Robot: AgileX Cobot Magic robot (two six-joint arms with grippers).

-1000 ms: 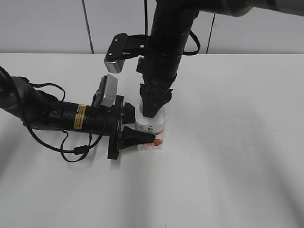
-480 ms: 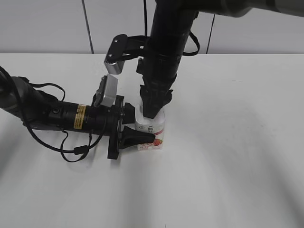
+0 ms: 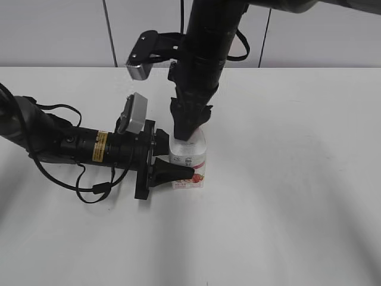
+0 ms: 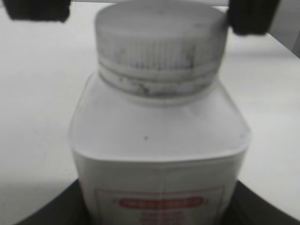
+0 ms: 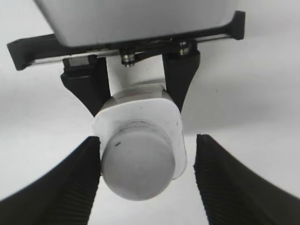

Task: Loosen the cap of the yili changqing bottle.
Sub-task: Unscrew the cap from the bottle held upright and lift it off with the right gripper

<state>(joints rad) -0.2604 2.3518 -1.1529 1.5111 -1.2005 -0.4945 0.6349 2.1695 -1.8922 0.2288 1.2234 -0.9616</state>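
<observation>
Exterior view: yili changqing bottle (image 3: 189, 164) upright on white table (image 3: 286, 179). Left gripper (image 3: 178, 173) lies along table from left, jaws clamped on bottle's body. Right gripper (image 3: 188, 132) hangs vertical over bottle top.

Left wrist view: bottle fills frame, cap (image 4: 159, 51) seated on neck; dark fingertips (image 4: 253, 16) above, either side of cap.

Right wrist view: right gripper (image 5: 147, 176) spread; visible gap beside cap (image 5: 138, 171) on right, left finger close against it, contact unclear.
</observation>
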